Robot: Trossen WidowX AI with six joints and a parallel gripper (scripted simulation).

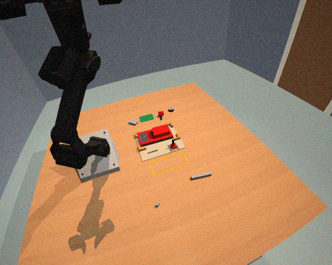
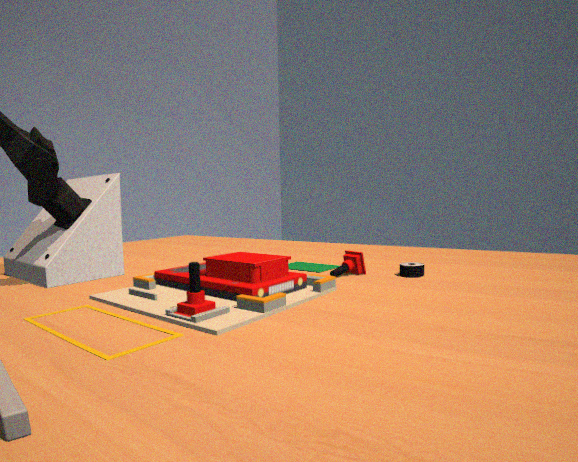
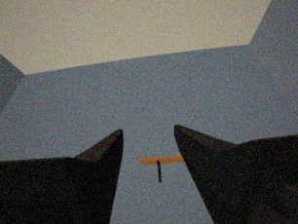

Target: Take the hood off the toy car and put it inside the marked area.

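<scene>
Hood [image 1: 161,131] [image 2: 231,270] sat on the toy car [image 1: 152,137] [image 2: 173,277], nearer the desk's [image 1: 233,183] [image 2: 406,380] far edge in top view. Judged light, stiff, slick; opposite sidewalls best to pinch. My hand [image 3: 148,131] stood parted, empty.

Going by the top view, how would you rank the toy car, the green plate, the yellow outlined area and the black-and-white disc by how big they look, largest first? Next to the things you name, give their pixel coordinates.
1. Toy car [image 1: 146,139] [image 2: 181,278]
2. Yellow outlined area [image 1: 169,169] [image 2: 67,341]
3. Green plate [image 1: 146,117] [image 2: 311,266]
4. Black-and-white disc [image 1: 171,109] [image 2: 411,270]
</scene>
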